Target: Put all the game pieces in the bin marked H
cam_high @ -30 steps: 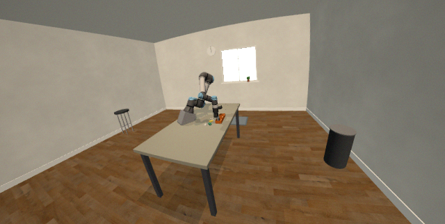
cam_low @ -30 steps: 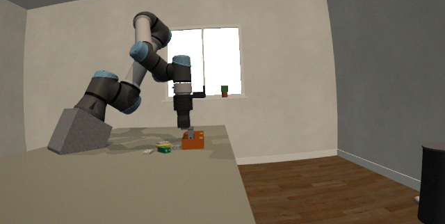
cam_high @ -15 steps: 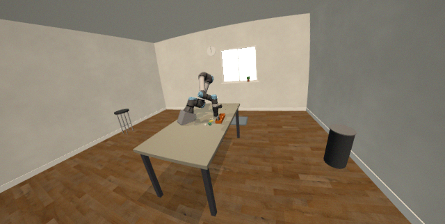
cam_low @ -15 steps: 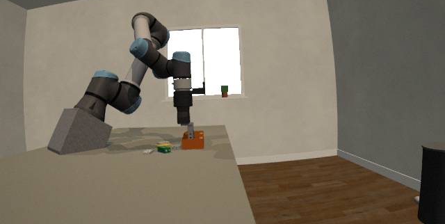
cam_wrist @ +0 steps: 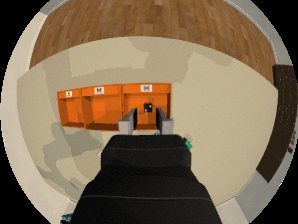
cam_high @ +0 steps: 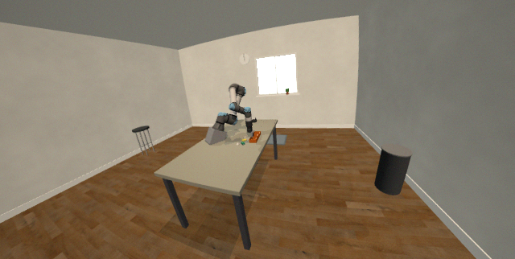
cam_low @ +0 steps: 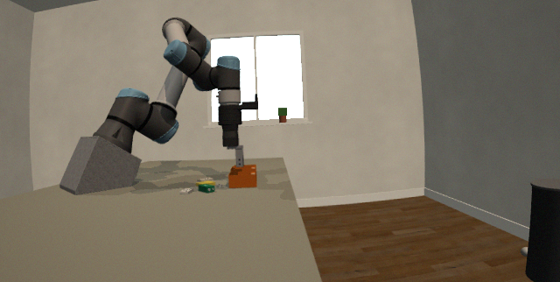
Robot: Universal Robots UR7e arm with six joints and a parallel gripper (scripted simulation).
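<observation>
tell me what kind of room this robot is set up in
Probably a plain indoor room used as a test space, not a factory: wood plank floor, a window with a small potted plant on its sill, and one long table carrying the arm.
</observation>
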